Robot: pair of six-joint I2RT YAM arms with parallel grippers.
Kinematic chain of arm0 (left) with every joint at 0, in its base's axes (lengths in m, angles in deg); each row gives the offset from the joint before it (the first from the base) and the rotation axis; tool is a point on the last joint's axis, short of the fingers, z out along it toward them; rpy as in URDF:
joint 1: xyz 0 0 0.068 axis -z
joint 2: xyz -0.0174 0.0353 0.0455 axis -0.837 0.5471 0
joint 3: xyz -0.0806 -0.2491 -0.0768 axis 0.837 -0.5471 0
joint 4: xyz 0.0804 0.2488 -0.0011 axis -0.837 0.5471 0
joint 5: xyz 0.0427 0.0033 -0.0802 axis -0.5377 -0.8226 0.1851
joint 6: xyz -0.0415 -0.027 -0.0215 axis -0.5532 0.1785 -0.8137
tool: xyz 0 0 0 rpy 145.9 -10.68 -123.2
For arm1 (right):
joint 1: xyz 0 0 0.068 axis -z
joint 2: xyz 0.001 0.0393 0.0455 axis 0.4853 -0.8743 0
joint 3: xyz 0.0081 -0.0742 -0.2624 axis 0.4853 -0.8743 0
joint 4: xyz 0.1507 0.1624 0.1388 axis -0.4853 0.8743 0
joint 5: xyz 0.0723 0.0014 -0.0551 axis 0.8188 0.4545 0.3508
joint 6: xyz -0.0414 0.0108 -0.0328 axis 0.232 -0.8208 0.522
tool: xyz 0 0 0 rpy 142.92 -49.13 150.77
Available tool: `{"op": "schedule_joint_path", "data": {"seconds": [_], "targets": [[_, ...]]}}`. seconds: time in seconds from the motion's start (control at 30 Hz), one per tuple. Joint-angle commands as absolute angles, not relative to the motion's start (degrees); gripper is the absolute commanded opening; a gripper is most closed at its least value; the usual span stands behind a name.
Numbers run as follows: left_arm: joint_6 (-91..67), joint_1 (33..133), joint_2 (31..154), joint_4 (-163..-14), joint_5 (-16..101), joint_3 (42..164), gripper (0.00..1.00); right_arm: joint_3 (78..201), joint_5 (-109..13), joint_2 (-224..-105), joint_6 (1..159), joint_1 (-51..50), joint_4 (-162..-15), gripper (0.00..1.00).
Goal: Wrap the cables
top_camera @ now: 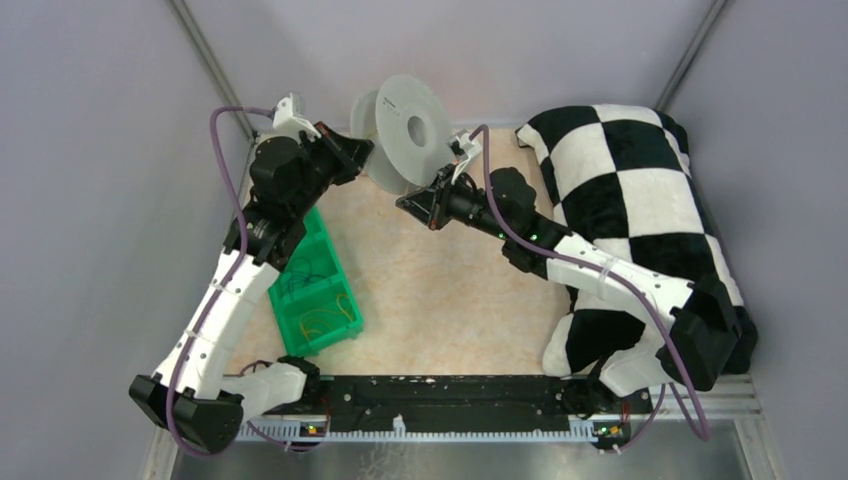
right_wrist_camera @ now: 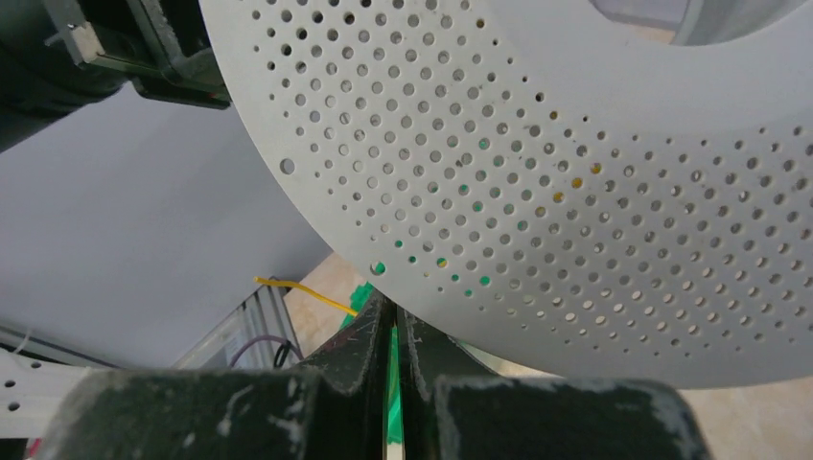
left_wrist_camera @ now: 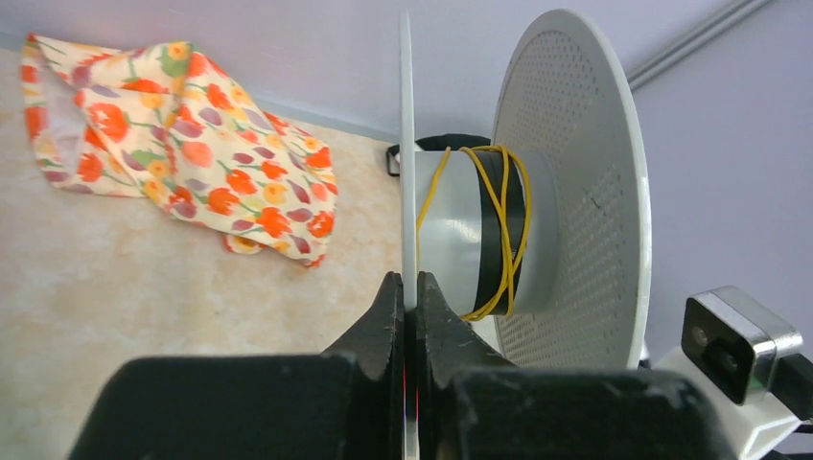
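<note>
**A:** How far along is the wrapping?

**B:** Partway, I'd judge. A thin yellow wire cable (left_wrist_camera: 502, 225) makes a few loose turns round the hub of the grey perforated plastic spool (left_wrist_camera: 575, 192). The spool is held up off the pale marbled bench (top_camera: 440, 290), between the two arms.

**A:** Who has hold of it?

**B:** The left fingers (left_wrist_camera: 383, 321) are clamped on the edge of its thin flange. The right fingers (right_wrist_camera: 364, 335) are pressed together just under the other flange. A yellow free end (right_wrist_camera: 302, 290) sticks out beside their tips, but I cannot tell whether it is pinched.

**A:** And what is left?

**B:** Probably winding that tail in, and then more. The green plastic compartment bin (top_camera: 320, 342) beside the left arm has a tangle of yellow strands (top_camera: 335, 320) in its nearest compartment. Darker thin wires (top_camera: 300, 280) lie in the compartment behind it. The far compartment is mostly hidden by the arm.
</note>
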State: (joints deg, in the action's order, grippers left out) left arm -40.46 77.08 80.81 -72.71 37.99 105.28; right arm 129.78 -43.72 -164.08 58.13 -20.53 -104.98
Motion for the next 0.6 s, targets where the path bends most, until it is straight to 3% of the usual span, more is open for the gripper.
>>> {"op": "schedule_joint_path", "data": {"seconds": [0.0,0.17,0.57], "targets": [[-31.8,81.6,81.4,-77.1,27.1,105.6,0.0,133.8,-39.9,-164.5,54.4,-22.4,-107.4,0.0],[-24.8,85.4,82.1,-78.3,21.2,103.9,0.0,134.0,-40.7,-163.6,53.0,-22.4,-106.5,0.0],[-20.7,86.4,78.3,-88.9,22.8,95.0,0.0,128.6,-40.1,-163.0,47.0,-22.4,-115.8,0.0]]}}
